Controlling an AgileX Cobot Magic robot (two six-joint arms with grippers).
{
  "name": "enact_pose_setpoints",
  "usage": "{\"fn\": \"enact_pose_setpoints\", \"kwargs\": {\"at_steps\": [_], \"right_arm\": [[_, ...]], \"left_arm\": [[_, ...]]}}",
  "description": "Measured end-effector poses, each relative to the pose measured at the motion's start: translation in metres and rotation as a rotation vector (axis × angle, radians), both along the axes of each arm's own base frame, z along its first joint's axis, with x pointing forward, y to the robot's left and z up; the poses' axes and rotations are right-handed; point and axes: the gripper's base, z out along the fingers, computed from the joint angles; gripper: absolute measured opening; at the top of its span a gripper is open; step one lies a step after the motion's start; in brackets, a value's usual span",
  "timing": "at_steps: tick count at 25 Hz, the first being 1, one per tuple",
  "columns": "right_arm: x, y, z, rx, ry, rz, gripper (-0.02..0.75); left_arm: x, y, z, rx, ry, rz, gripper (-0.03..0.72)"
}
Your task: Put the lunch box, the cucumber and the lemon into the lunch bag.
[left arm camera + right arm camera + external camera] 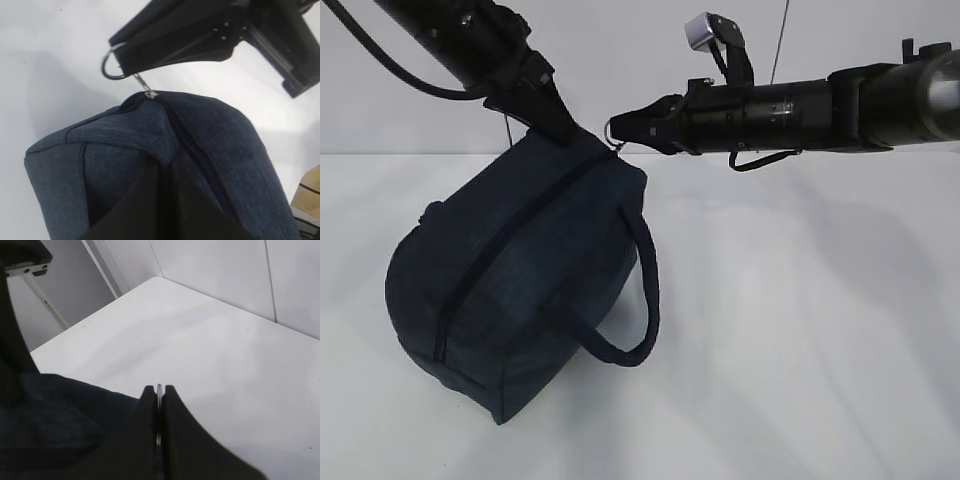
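Clearly, the right claw (620,131) is clenched on the silver ring pull (114,63), its arm stretched level from the right, while the left claw (560,128) pinches the lunch bag (510,290), tilted at frame left above the worktop (800,330).

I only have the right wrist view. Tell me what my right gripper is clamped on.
Observer: The right gripper is shut on the silver ring pull of the lunch bag.
Operator: Report the left gripper.
Observer: The left gripper pinches the bag's top fabric beside the ring pull, and the bag hangs tilted from that end.
Operator: Report the zipper.
Observer: The zipper looks closed along all of its visible length.
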Motion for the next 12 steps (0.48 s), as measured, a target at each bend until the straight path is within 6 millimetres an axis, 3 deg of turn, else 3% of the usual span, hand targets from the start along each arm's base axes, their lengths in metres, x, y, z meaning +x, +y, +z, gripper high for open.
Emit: {"fn": "enact_pose_setpoints", "kwargs": {"at_steps": [12], "right_arm": [[0.002,-0.002,-0.001,-0.008,0.003,-0.018,0.008]], "left_arm": [[-0.015,-0.005,0.022,-0.024,-0.040,-0.045,0.006]]}}
